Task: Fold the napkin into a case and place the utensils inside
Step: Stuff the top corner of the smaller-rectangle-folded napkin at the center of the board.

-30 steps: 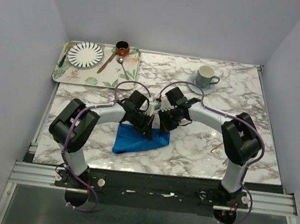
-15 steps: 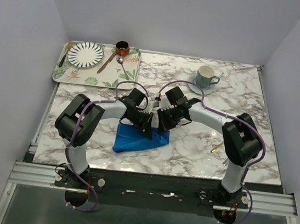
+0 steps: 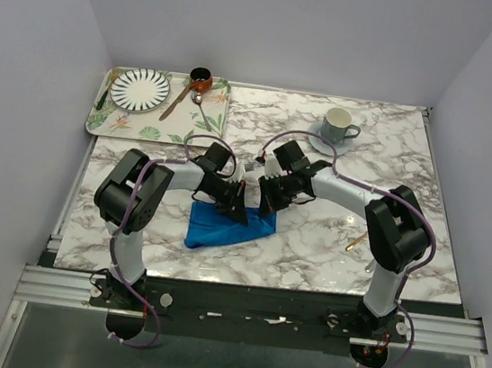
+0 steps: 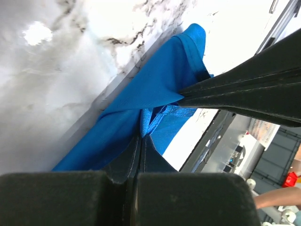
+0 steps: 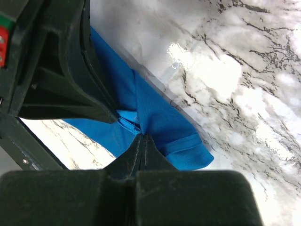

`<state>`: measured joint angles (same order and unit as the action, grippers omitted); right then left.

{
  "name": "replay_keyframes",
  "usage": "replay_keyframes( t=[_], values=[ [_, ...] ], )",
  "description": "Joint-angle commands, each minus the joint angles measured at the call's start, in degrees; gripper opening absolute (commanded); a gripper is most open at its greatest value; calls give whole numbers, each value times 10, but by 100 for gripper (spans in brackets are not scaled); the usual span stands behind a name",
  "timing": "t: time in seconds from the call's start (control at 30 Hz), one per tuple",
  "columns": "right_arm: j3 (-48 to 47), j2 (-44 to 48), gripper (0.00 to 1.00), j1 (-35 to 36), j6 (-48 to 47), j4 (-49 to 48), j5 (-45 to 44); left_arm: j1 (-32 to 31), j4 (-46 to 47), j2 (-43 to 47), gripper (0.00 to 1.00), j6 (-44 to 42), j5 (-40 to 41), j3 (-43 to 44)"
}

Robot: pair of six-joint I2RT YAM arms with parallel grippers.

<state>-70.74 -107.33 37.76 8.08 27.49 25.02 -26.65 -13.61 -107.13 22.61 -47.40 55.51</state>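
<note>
The napkin [image 3: 222,228] is a bright royal-blue cloth, plain, soft and matt. It sits bunched into a rough wedge near the front middle of the worktop [image 3: 309,256]. Its far edge is drawn up where the two arms meet, and the rest sags onto the surface in loose folds. A narrow stitched hem runs along the edges.

The left tool [image 3: 235,212] has its black tapered fingers pressed fully together on a pinch of the hemmed cloth, which pulls taut into creases. The right tool [image 3: 259,209] is clamped on the napkin in the same way, just beside the left one.

The worktop is glossy white marble pattern with grey veins. A slim gold-coloured utensil [image 3: 353,244] lies well apart to the right.
</note>
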Motion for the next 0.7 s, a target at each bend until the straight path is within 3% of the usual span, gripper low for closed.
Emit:
replay_keyframes(
  t=[0.0,0.67],
  values=[
    [8,14,0,-5,-4,-15,24,11,12,-14,0,17,-29,13],
    [-19,-17,1,-8,-17,-9,24,35,-19,-85,0,52,-50,86]
  ],
)
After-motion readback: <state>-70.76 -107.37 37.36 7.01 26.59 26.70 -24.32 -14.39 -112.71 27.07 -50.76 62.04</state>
